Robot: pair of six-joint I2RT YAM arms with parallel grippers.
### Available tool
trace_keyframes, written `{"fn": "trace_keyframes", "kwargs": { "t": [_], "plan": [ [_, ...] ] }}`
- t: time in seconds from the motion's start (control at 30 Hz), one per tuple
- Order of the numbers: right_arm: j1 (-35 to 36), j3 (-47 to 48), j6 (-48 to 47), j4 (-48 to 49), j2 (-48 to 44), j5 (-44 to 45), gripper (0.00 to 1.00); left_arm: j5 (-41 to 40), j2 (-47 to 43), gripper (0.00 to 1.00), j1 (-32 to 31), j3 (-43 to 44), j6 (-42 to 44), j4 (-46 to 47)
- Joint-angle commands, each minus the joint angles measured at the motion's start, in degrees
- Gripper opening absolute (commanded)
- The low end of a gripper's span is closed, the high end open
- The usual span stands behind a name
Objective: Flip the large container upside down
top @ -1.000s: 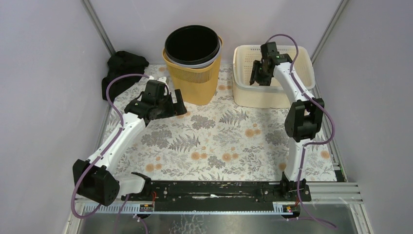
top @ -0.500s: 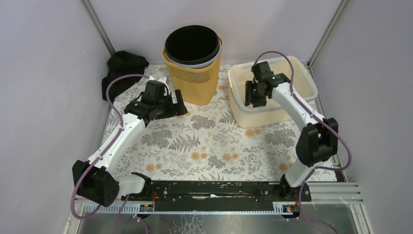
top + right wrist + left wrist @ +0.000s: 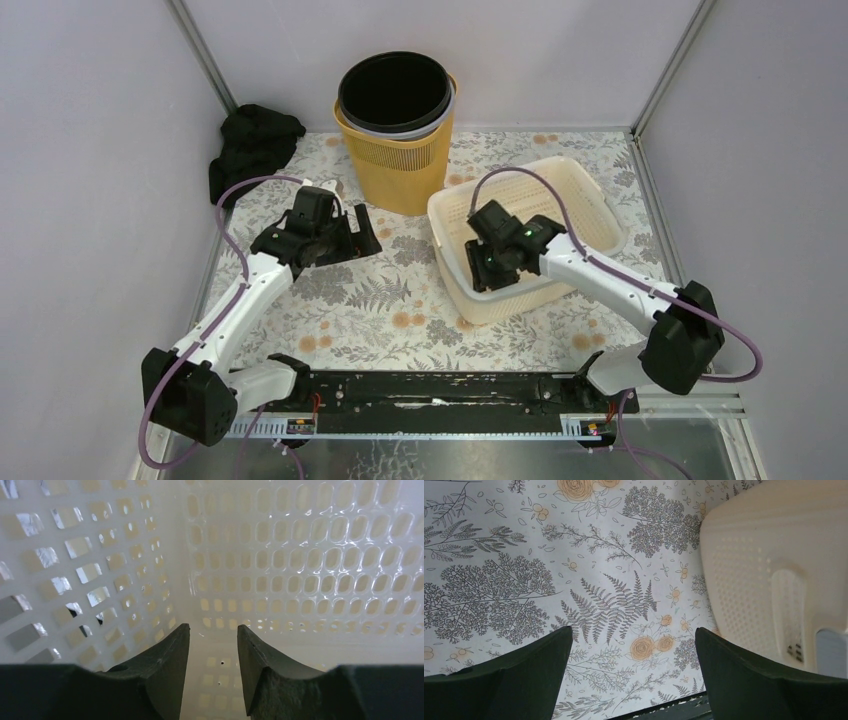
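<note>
Floral tablecloth; cream basket right of centre, skewed, mouth up.
Right gripper is inside the basket near its near-left wall, fingers part open with nothing between them. Left gripper is spread wide and holds nothing, low over the cloth left of the basket. Yellow bin stands behind.
</note>
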Motion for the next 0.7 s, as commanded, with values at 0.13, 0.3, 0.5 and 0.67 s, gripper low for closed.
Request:
{"fn": "trace_keyframes", "kwargs": {
  "t": [0.13,0.3,0.5,0.67],
  "plan": [
    [14.8,-2.6,10.3,-1.8,-1.7,0.3,0.47,0.7,-1.2,1.0,0.1,-0.7,-0.1,3.6],
    [22.8,-3.3,12.4,-0.4,-0.1,0.8,0.47,0.5,-0.8,1.0,0.2,-1.1,-0.1,3.9],
    [30.8,-1.1,12.4,0.0,4.3,0.7,0.47,0.4,-0.5,1.0,0.1,-1.3,-0.2,4.3],
    [33.6,3.3,11.8,-3.3,5.2,3.4,0.47,0.1,-0.2,1.0,0.1,-1.1,0.1,4.2]
  ]
}}
